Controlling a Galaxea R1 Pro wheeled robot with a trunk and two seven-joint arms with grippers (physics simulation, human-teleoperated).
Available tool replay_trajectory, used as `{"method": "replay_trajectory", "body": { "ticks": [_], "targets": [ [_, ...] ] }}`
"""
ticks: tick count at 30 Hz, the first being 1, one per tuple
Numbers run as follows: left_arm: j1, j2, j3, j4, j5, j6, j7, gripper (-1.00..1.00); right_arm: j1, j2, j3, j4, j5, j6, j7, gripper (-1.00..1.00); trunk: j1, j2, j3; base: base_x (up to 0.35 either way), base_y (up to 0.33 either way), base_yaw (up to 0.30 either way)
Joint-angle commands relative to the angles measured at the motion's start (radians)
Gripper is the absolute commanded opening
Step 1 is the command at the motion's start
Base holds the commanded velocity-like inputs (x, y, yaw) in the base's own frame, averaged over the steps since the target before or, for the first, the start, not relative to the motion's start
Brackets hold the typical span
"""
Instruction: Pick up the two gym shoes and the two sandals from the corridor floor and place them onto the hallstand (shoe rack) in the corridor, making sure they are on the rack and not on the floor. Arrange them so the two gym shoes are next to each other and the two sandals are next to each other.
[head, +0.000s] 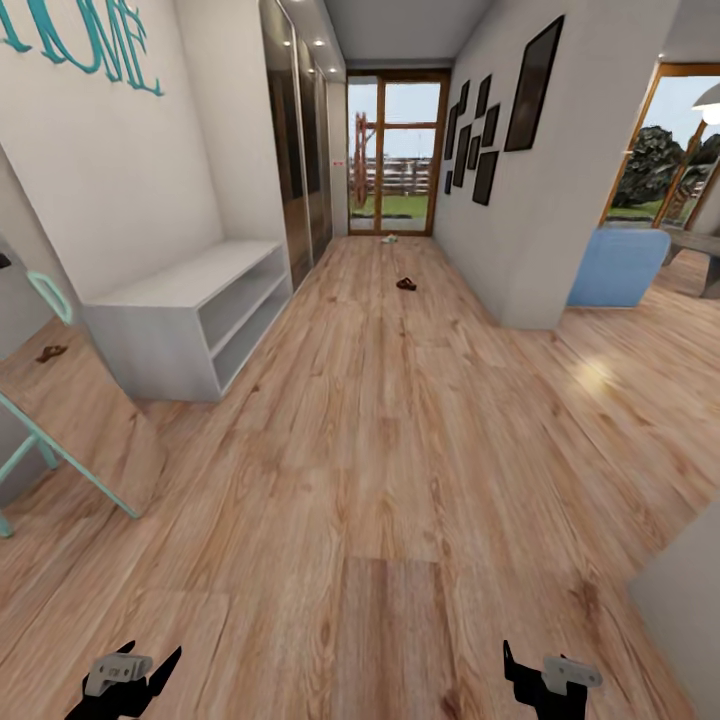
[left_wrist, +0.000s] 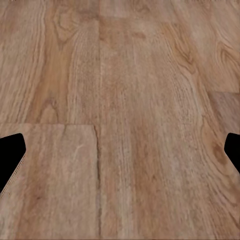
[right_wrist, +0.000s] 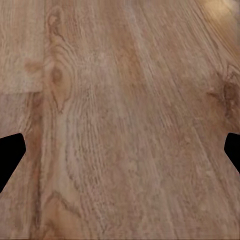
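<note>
At the near edge of the head view the left end effector (head: 130, 675) and the right end effector (head: 545, 680) hang low over the corridor floor (head: 400, 480), one at each side. Both wrist views look straight down on bare wood planks with the dark fingertips (left_wrist: 11, 155) far out at the edges of the picture, so each end effector is spread wide and grips nothing.

Further along on the left a mirror with a teal frame (head: 60, 400) leans against the wall. Just beyond it the hallstand (head: 190, 310) stands along the left wall, pale grey, with two open shelf slots and a flat top.

Far down the corridor a small brown shape, a sandal (head: 406, 284), lies on the floor near the middle. Beyond that, close to the glass door (head: 395, 150), lies a pale shape that looks like a gym shoe (head: 390, 239); it is too small to make out more. Dark picture frames (head: 490, 130) hang on the right wall
</note>
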Motion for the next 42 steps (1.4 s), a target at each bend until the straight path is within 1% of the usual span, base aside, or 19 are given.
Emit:
{"method": "replay_trajectory", "body": {
  "ticks": [1,42],
  "targets": [
    [-0.001,0.000,0.002,0.001,0.008,0.002,-0.010,1.00,0.000,0.000,0.009,0.000,-0.002,-0.001,-0.007,1.00,0.000,0.000,-0.001,0.339,0.000,0.000],
    [-0.001,0.000,0.002,0.001,0.007,0.002,-0.010,1.00,0.000,0.000,0.009,0.000,-0.002,-0.002,-0.007,1.00,0.000,0.000,-0.001,0.338,0.000,0.000]
  ]
}}
